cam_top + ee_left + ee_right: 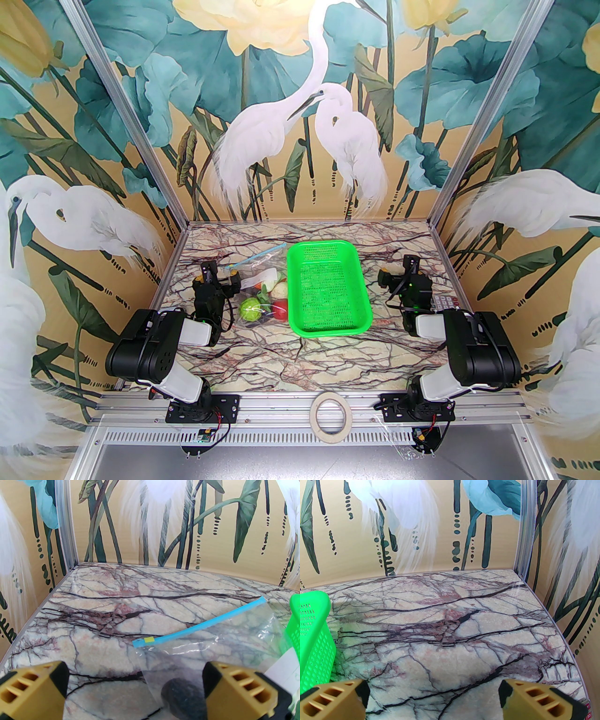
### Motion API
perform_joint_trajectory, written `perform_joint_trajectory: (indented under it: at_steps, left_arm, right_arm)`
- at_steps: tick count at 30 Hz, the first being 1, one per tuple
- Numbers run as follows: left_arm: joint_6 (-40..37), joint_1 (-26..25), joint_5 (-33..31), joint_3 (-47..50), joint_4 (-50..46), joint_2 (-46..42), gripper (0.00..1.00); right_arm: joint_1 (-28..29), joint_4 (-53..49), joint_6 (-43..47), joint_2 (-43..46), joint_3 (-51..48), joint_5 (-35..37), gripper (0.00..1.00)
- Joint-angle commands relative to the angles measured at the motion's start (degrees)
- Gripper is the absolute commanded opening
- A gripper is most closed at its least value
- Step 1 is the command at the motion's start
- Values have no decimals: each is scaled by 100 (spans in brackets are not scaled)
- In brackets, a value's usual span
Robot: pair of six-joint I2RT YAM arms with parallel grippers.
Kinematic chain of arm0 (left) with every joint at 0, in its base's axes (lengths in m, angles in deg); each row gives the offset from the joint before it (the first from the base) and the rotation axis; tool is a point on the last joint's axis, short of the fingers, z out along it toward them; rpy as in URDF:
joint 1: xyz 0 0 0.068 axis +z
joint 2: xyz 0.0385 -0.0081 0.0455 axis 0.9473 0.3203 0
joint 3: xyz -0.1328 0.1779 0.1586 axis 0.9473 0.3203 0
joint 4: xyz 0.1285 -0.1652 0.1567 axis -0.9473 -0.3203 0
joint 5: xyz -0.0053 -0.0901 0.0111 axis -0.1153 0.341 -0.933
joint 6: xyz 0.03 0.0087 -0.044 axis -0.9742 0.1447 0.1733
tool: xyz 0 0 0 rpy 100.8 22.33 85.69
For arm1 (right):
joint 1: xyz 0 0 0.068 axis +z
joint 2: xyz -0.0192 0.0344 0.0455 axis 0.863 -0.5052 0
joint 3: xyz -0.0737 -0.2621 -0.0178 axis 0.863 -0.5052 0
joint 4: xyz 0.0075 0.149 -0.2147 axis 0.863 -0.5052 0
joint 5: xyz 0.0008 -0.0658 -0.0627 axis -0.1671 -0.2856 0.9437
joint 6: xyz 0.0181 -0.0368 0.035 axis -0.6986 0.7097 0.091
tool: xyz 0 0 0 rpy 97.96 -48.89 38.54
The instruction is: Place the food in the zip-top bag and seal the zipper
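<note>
The left fingers and right fingers are noted spread, empty; the bag, food inside, lies just ahead of the left pair, and may be dragged if its zipper is pulled unbraced.

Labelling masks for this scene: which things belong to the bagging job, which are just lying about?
Job: clear plastic zip-top bag; its thin light-blue zipper strip; small plastic toy fruits and vegetables.
Lying about: green mesh plastic basket; white tape roll; small grey keypad.
</note>
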Motion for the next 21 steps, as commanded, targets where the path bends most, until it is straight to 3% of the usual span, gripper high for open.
perform_joint_trajectory:
  at_steps: [1, 21]
  left_arm:
    - [-2, 32, -27, 17, 21, -88, 100]
    - [15, 49, 51, -62, -145, -97, 100]
  right_arm:
    - [30, -11, 36, 31, -11, 53, 99]
    - [29, -10, 43, 32, -9, 53, 99]
